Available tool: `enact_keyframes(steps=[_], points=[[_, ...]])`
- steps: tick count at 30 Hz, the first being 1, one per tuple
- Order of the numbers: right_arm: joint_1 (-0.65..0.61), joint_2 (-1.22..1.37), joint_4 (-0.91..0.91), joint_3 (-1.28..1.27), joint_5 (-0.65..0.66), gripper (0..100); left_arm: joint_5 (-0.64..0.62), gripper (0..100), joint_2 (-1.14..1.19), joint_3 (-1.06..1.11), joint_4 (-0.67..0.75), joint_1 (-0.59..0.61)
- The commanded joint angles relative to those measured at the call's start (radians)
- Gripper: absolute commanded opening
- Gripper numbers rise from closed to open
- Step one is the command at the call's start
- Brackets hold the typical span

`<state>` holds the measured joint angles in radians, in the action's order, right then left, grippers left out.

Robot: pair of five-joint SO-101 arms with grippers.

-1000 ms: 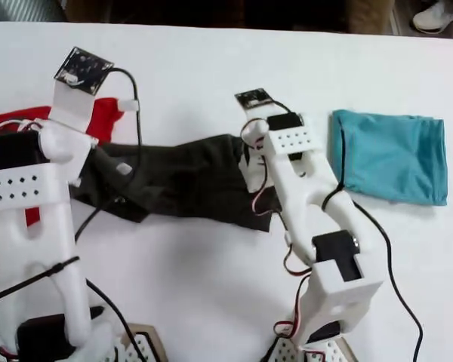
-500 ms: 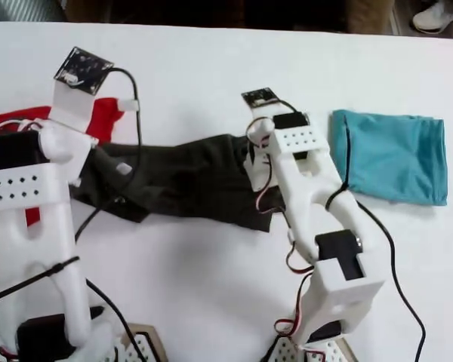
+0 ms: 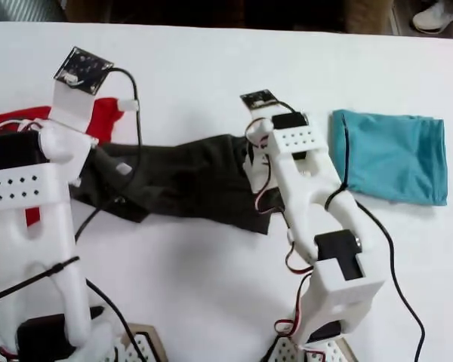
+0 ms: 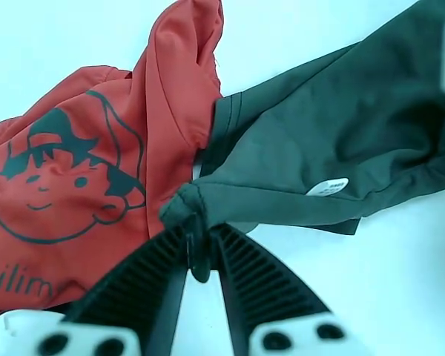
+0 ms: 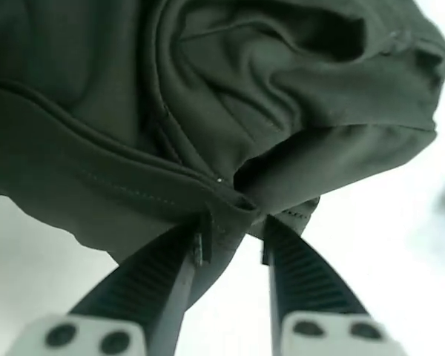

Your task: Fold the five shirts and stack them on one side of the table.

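Note:
A dark shirt (image 3: pixel 177 181) lies stretched out between my two arms in the middle of the table. My left gripper (image 4: pixel 198 236) is shut on a bunched edge of the dark shirt (image 4: pixel 319 126), beside a red shirt (image 4: pixel 74 170) with a cartoon face. In the high view the left gripper (image 3: pixel 94 156) sits at the shirt's left end, over the red shirt (image 3: pixel 106 117). My right gripper (image 5: pixel 231 236) is partly open around a folded hem of the dark shirt (image 5: pixel 208 111); in the high view the right gripper (image 3: pixel 249 164) is at the shirt's right end. A folded teal shirt (image 3: pixel 392 154) lies to the right.
The white table (image 3: pixel 211 286) has bare room in front of the dark shirt and along the far side. Cables (image 3: pixel 392 279) trail from the right arm across the table near the teal shirt. Both arm bases stand at the near edge.
The right arm has shifted slightly to the right with its gripper partly open at the dark shirt's end. The left arm has stayed still.

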<state>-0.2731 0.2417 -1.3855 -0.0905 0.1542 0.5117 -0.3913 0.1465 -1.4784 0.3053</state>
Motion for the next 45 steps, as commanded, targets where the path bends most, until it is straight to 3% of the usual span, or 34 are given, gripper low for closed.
enact_keyframes(steps=[1, 13, 20, 29, 40, 45], points=[[0.002, -0.005, -0.015, 0.011, 0.000, 13.8, 0.002, 3, -0.025, -0.016, 0.018, 0.009], [-0.070, -0.007, 0.022, -0.015, 0.002, 13.4, 0.002, 3, -0.025, -0.016, 0.018, 0.009], [-0.064, -0.008, 0.036, -0.015, 0.002, 2.0, 0.002, 3, -0.025, -0.016, 0.018, 0.011], [0.030, -0.030, 0.035, -0.009, 0.055, 2.0, 0.002, 3, -0.021, -0.008, 0.015, 0.011], [0.059, -0.438, 0.087, -0.012, 0.135, 1.9, -0.005, 3, -0.015, -0.015, 0.018, 0.000], [0.085, -0.499, 0.166, -0.008, 0.135, 1.9, -0.009, 3, -0.021, -0.018, 0.063, -0.089]])
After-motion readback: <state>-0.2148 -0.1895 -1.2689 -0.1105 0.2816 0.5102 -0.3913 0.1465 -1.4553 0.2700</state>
